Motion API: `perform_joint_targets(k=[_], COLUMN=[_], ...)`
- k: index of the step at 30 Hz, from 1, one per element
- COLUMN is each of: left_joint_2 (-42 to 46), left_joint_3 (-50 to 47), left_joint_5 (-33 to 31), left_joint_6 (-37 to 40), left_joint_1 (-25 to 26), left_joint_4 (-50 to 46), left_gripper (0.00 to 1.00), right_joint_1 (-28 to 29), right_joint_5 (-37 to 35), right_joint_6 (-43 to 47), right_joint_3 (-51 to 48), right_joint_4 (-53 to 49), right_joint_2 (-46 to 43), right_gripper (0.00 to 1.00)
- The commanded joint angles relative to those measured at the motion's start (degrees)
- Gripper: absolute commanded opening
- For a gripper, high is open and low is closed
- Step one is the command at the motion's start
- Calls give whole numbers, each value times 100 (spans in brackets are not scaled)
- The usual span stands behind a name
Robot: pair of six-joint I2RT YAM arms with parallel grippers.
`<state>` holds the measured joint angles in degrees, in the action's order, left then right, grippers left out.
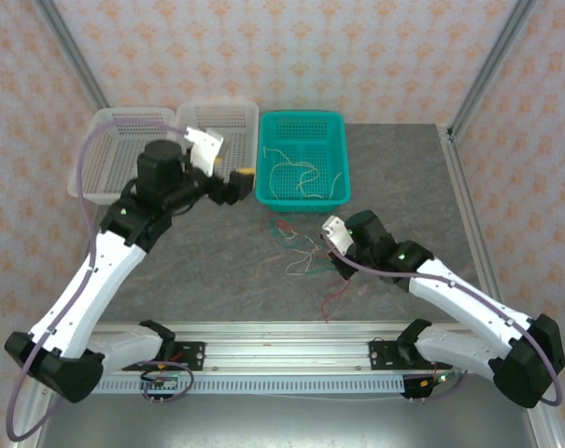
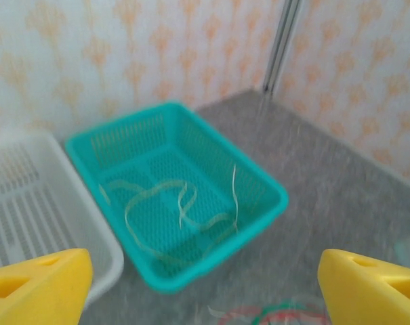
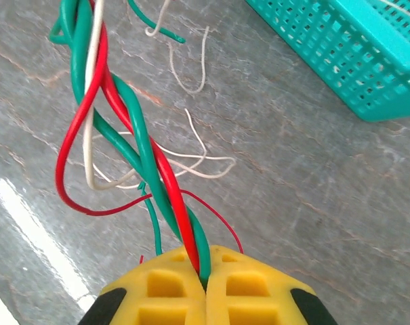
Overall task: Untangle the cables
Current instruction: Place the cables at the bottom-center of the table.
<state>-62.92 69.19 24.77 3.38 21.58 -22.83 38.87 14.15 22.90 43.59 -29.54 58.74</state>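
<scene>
Pinching the cables [image 3: 157, 169] tight in our right gripper [image 3: 206, 274], we see them stretch leftward toward our left gripper [image 2: 205, 284], spread wide and empty.

The left wrist view is blurred — the cables [image 2: 183, 203] lying in the teal basket [image 2: 211, 261] have no sharp edges. Its bottom edge crops the left pincer's [image 2: 205, 281] yellow fingers [image 2: 42, 281] and a red-green loop on the worktop [image 2: 326, 176]; the white basket [image 2: 28, 203] runs off left. In the right wrist view the twisted strands run off the top edge, and the right pincer [image 3: 206, 267] is cropped below. From above, the tangle's crossings are too fine to trace.
</scene>
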Motion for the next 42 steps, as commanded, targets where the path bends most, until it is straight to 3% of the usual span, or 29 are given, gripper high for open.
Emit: perform_joint_targets(k=[1,5,12,17,25,30,35,42], left_joint_2=[335,567,348,171,-308,-831,-1311,-1836], left_joint_3=[-981,-2138,-2819,-3304,-3821,-3966,-4078,-3762], left_joint_5=[595,678,561,352,-244,-216,-683,-129], left_joint_6=[-229,-908,-112,-105,-352,-498,-551,-748], left_joint_1=[6,185,625,814,1265,1311,1331,1340], left_joint_4=[602,1682,1739,1997,3057,3911,4824,5422], left_gripper=[88,88,88,88,88,88,90,94], right_joint_1=[-106,-204,-305,-481,-1013,-1070,-1066,-1075], right_joint_5=[490,721,1835,1959,2914,3215,3424,3634], right_joint_6=[-655,-1691,-3344,-3563,-4314,-4214,-4176,-4345], right_joint_3=[5,-195,-989,-926,-780,-485,-391,-395], right_joint_4=[265,168,1102,934,1568,1384,1226,1361], right_joint_2=[58,22,-179,-171,-200,-315,-528,-680], right_gripper=[0,0,0,0,0,0,0,0])
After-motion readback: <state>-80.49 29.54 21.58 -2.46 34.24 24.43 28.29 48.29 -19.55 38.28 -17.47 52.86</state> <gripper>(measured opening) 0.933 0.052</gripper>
